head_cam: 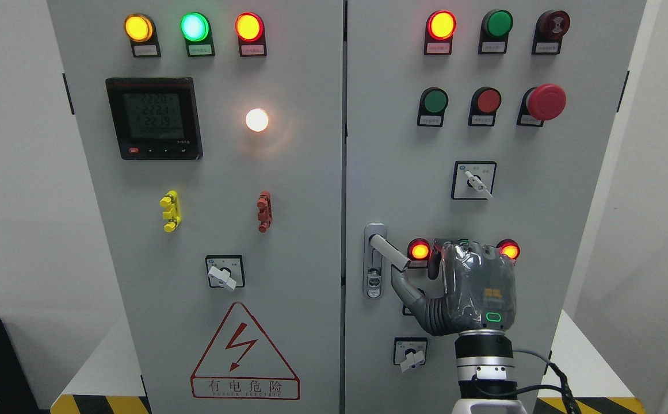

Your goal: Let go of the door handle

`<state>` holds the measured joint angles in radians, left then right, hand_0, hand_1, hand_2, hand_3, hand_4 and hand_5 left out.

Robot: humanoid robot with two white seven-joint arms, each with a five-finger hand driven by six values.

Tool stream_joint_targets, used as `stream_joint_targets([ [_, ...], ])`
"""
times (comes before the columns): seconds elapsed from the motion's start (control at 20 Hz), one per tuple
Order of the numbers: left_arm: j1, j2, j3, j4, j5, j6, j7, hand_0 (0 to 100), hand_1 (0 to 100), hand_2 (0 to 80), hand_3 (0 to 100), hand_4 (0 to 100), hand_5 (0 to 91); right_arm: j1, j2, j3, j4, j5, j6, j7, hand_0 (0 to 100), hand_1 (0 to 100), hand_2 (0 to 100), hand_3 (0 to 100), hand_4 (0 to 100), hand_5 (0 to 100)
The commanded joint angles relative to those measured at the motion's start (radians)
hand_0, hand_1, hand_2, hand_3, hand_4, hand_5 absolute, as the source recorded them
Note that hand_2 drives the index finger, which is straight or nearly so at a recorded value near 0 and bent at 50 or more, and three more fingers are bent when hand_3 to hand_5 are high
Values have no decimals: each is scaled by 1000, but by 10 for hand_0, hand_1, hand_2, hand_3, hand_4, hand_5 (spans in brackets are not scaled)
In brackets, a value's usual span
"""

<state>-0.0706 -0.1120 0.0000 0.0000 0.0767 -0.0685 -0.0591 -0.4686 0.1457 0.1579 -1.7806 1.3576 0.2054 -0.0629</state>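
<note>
Low and right of centre in the frame, the right grey robot hand (pixel 465 287) stands upright before the grey cabinet's right door (pixel 518 190), fingers curled closed and grasping nothing. The silver lever door handle (pixel 388 253) juts out just left of it, above the thumb (pixel 405 286); whether they touch is unclear.

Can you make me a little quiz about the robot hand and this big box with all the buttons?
1. True or false: the right hand is gripping the door handle.
2. Which is lit on the left door? A) green light B) blue light C) purple light
3. Fill in: the warning triangle shows a red ____ bolt.

Key: 1. False, the hand is closed beside it, thumb just below the lever. 2. A. 3. lightning.
</note>
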Motion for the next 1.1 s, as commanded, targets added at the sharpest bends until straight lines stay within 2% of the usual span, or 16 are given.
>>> stream_joint_targets([
  [0.0, 0, 0, -20, -15, 0, 0, 1, 0, 0, 24, 86, 12, 0, -4, 0, -12, -2, 0, -1, 0, 278, 390, 822, 1000, 1000, 966],
  [0.75, 0, 0, -20, -17, 0, 0, 1, 0, 0, 24, 86, 13, 0, -24, 2, -12, -3, -2, -1, 1, 279, 378, 817, 1000, 1000, 967],
  [1.05, 0, 0, -20, -17, 0, 1, 1, 0, 0, 24, 86, 13, 0, 5, 2, -9, -20, -3, -4, 0, 278, 378, 814, 1000, 1000, 967],
])
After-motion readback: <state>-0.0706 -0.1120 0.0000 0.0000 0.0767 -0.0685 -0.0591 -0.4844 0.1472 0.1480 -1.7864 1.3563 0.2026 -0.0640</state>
